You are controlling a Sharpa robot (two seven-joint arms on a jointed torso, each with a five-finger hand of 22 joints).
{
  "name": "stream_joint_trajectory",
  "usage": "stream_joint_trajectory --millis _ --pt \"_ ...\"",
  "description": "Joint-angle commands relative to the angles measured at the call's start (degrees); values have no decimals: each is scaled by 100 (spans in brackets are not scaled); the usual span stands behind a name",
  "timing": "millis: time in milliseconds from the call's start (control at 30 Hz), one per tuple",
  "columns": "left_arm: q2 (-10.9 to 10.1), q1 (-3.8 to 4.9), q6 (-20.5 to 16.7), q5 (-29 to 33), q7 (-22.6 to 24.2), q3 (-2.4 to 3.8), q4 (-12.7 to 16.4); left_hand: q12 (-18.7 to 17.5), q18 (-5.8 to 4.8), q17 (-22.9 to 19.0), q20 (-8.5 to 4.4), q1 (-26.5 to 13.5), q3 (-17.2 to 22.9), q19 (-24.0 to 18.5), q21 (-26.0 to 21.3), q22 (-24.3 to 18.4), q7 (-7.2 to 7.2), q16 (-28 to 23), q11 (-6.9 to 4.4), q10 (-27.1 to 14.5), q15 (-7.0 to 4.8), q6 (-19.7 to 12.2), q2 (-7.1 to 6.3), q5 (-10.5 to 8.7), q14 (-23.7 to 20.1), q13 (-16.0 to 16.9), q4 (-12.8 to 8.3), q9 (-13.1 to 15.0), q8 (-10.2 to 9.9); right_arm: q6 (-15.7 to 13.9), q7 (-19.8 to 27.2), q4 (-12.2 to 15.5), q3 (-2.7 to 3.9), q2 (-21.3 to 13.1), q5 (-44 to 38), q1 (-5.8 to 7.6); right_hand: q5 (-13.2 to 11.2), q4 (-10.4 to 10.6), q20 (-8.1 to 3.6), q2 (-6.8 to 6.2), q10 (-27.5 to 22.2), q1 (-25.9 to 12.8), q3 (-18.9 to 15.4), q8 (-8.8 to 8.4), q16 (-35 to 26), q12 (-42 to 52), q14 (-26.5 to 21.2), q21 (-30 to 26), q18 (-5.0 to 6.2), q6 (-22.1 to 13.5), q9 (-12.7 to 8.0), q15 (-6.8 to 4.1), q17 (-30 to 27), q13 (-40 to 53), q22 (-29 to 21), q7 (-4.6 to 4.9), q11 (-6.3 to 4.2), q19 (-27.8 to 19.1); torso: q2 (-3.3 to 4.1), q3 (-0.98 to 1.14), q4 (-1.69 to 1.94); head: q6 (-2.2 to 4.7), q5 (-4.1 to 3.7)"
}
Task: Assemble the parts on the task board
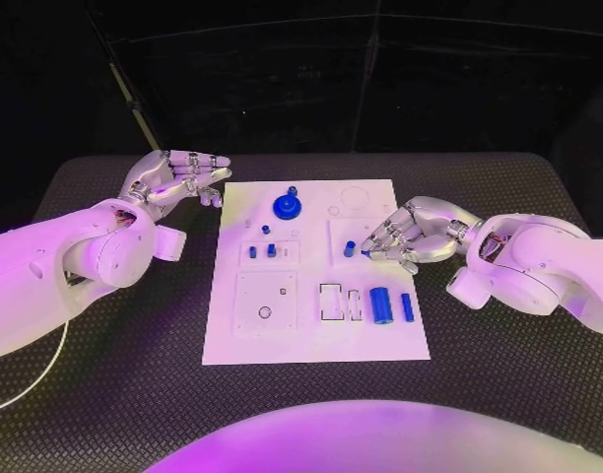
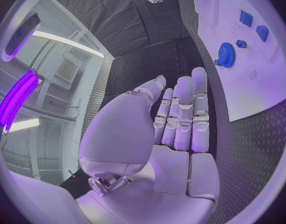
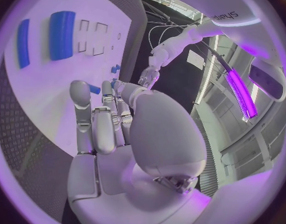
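**Both my hands at the board's edges**

Head view: my left hand (image 1: 176,177) hovers beside the task board (image 1: 316,335), fingers loosely curled, empty. My right hand (image 1: 413,235) curls over the board's right edge; I cannot tell if it grips anything.

Left wrist view: blue gear (image 2: 225,53) lies on the board.

Right wrist view: blue cylinder (image 3: 62,28) lies flat.

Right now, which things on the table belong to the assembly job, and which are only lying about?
For the job: task board; blue gear; large blue cylinder; thin blue cylinder; small blue pieces.

Lying about: nothing that I can see.
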Motion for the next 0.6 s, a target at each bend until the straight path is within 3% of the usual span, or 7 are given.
stream_joint_trajectory --millis 33,233,467,600 --pt "-1 8 63 22 8 7 20 35 112 -9 51 6 -28 -4 -30 -9 3 -35 8 -46 -6 -28 24 1 -31 7 -4 -6 -31 415 255 125 5 29 871 10 41 -51 39 1 -24 -49 -9 -28 23 -40 227 26 -38 -29 -2 41 -2 3 -1 14 24 -14 -5 -3 2 -13 99" --pt "5 9 67 21 1 7 22 35 112 -9 51 6 -28 -4 -30 -9 3 -35 8 -46 -6 -28 24 1 -31 7 -4 -6 -31 559 290 270 5 193 1170 10 89 -78 45 11 -33 -81 -39 -33 24 -47 226 28 -38 -39 -1 46 -1 6 0 19 29 -18 -11 -7 -9 -31 228" --pt "42 13 71 21 -12 7 18 38 112 -10 52 6 -30 -4 -33 -11 5 -37 10 -53 -4 -32 25 1 -34 7 -4 -6 -32 398 173 35 1 640 1126 9 125 -103 50 7 -33 -111 -79 -34 24 -49 224 39 -41 -41 1 50 -4 10 18 21 30 -13 -3 -24 18 -56 345" --pt "73 19 69 21 -22 7 12 41 112 -11 53 5 -32 -5 -35 -13 6 -39 11 -57 -3 -34 25 1 -37 8 -4 -5 -32 250 39 -131 -2 947 993 9 137 -110 52 6 -33 -126 -98 -34 22 -50 223 35 -39 -41 2 50 -9 11 11 21 31 -20 -4 -21 8 -89 473"
